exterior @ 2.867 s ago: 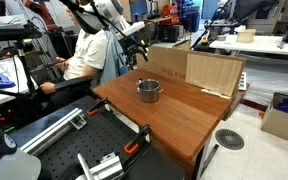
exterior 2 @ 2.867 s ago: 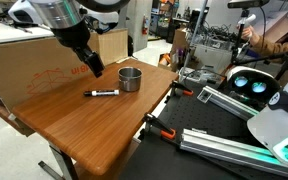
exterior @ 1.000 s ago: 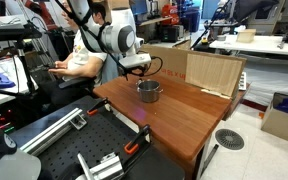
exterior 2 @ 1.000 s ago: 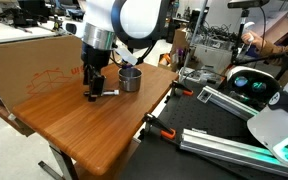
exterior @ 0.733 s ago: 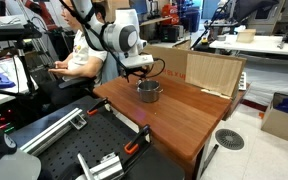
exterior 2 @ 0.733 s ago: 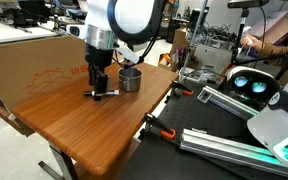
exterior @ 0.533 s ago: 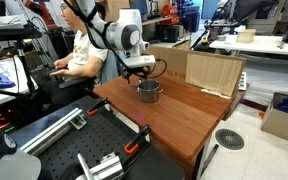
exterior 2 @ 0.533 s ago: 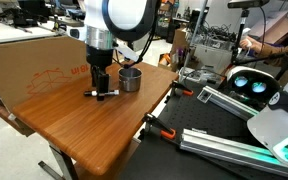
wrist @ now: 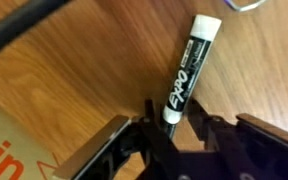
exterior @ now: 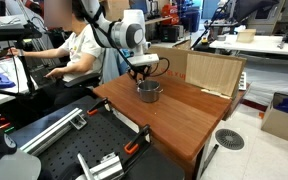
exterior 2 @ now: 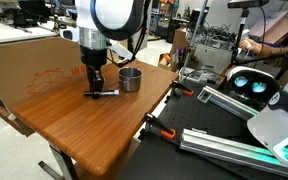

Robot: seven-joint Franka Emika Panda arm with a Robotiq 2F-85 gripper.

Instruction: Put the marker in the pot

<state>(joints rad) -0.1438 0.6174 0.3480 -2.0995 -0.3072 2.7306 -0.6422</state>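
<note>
At the bottom of the wrist view the gripper [wrist: 174, 128] stands low over the wooden table [wrist: 74, 70]. Its fingers are spread to either side of the near end of the Expo marker [wrist: 186, 65] and are not visibly pressing it. Straddling the barrel crosswise likely sets up a clean pinch. The marker lies flat, slanting toward the upper right. In an exterior view the steel pot [exterior 2: 130, 79] sits just beyond it, near the centre, so the carry looks short. The cardboard box [exterior 2: 24, 62] stands behind, at the upper left.
</note>
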